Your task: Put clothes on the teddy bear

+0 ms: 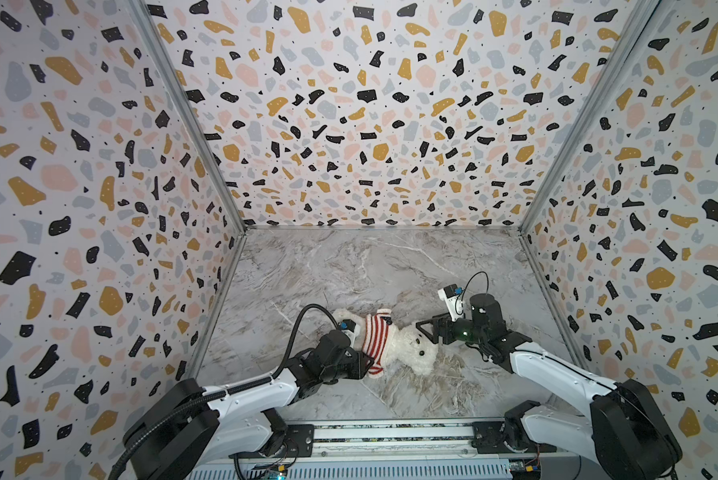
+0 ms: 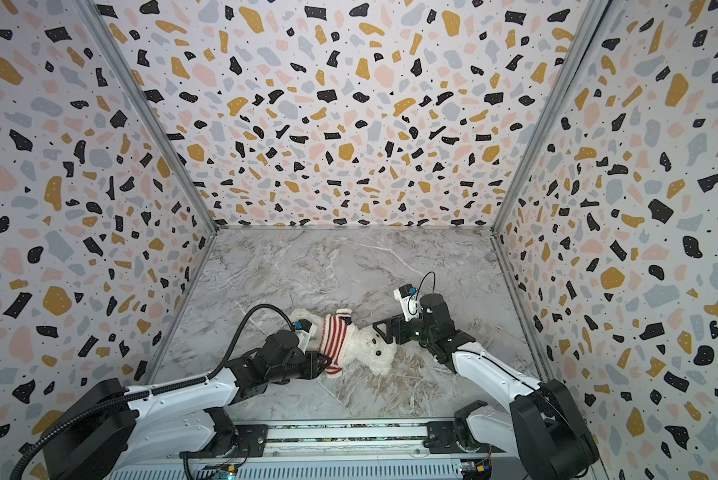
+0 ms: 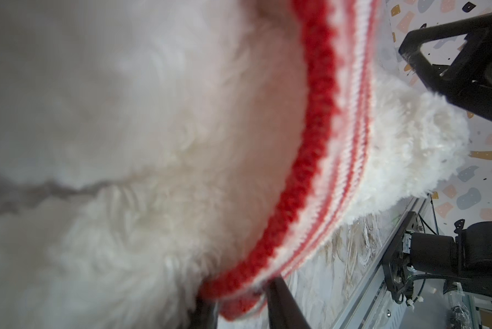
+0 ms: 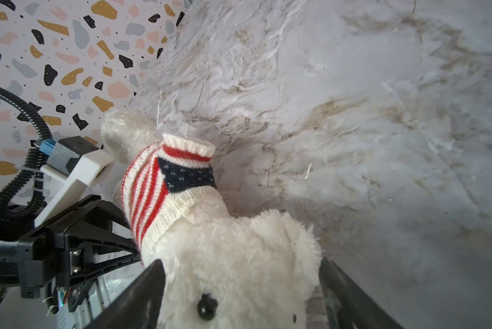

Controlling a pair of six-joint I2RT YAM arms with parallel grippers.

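Observation:
The teddy bear (image 1: 417,349) (image 2: 376,353) lies on its back on the marble table, head to the right, with a red-and-white striped sweater (image 1: 376,336) (image 2: 334,338) around its body. My left gripper (image 1: 363,362) (image 3: 239,299) is part open at the sweater's red hem (image 3: 310,159), low on the bear's body (image 3: 153,114). My right gripper (image 1: 424,332) (image 4: 240,265) stands open around the bear's head (image 4: 225,247), one finger (image 4: 151,273) against the fur and the other just off the ear. A sleeve with a navy patch (image 4: 188,176) sticks up.
The marble table (image 1: 349,270) is boxed in by terrazzo-patterned walls on the left, back and right. A metal rail (image 1: 390,432) with both arm bases runs along the near edge. The left arm's cable (image 1: 295,328) loops above the bear's legs.

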